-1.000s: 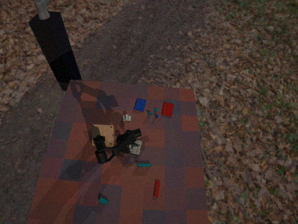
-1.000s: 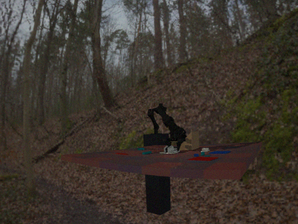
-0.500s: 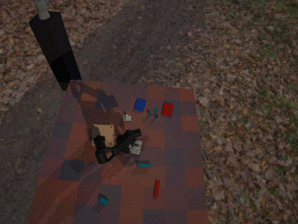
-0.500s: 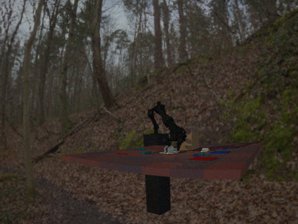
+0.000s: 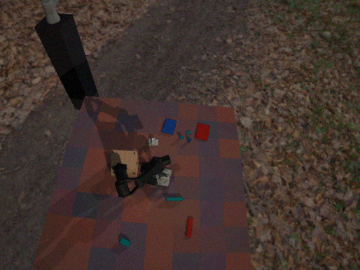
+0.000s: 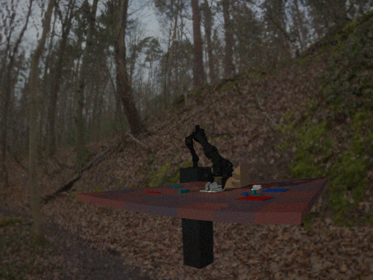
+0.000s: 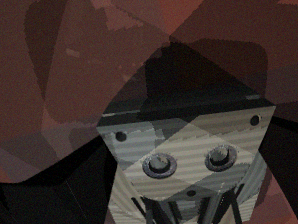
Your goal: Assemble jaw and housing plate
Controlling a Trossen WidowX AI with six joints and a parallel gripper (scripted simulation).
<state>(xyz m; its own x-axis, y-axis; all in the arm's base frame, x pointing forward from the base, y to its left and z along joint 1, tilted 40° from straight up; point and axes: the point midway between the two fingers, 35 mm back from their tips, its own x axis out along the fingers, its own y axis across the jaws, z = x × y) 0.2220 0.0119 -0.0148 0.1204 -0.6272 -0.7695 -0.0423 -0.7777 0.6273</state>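
Note:
The pale housing plate [image 7: 190, 137] lies across the wrist view, with two ringed holes side by side and small dark corner holes. Round stub ends show inside both rings. My gripper [image 7: 184, 128] [image 6: 218, 180] is shut on the plate, with a black finger at each side. It is low over the white base [image 5: 164, 178] [image 6: 210, 191]. Grey upright parts stand on the base in the exterior view. The plate and arm hide most of the jaws, pins and gear teeth, so their meshing cannot be told. I cannot tell whether the plate is fully seated or level.
A tan board [image 5: 125, 157] [image 6: 244, 176] stands beside the arm. A small white part [image 5: 153, 142] [image 6: 257, 187], blue pad [image 5: 169, 126], red pad [image 5: 202, 131] and several small blocks lie toward one end. A teal bar [image 5: 174, 199], red bar [image 5: 189, 226] and teal block [image 5: 125, 242] lie toward the other.

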